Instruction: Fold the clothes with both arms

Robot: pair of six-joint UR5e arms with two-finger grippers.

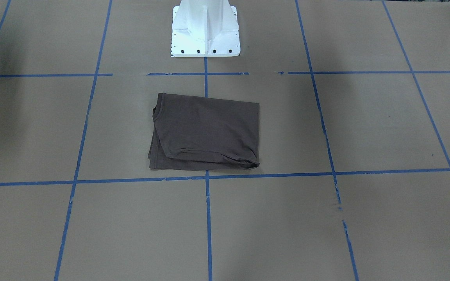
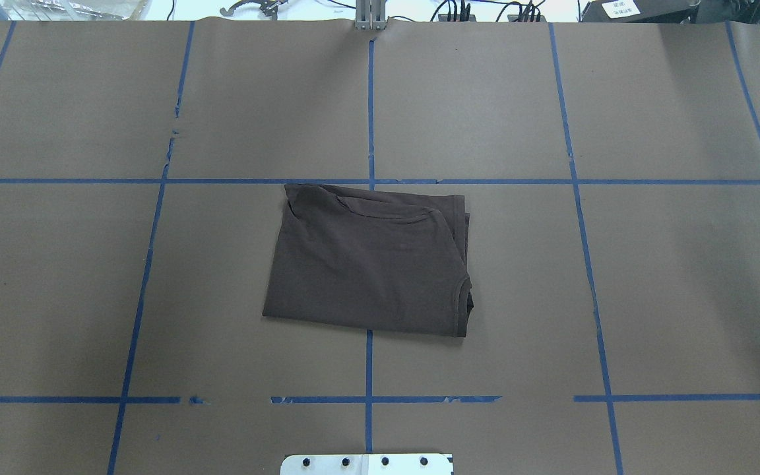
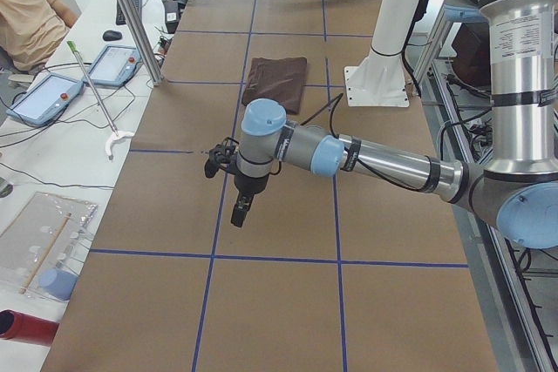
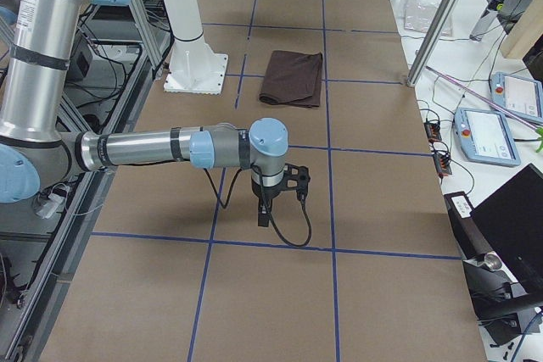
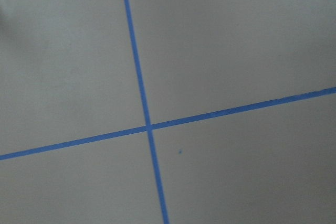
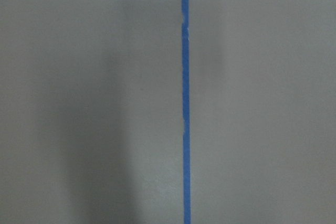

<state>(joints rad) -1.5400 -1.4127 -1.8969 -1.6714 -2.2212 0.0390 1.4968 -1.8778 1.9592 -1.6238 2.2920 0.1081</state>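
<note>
While the folded T-shirt (image 1: 205, 132) covers a tape line (image 1: 206, 82), a pedestal (image 1: 205, 29) stands near.

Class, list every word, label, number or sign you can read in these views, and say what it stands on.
No text can be read in any view.
White label on dark equipment beyond the table: print too small.
T-shirt: no lettering shows.
Pendant screen: too blurred.

Blue-taped brown table (image 2: 485, 99), teach pendant (image 4: 488, 136), operator (image 3: 26, 10)
</note>
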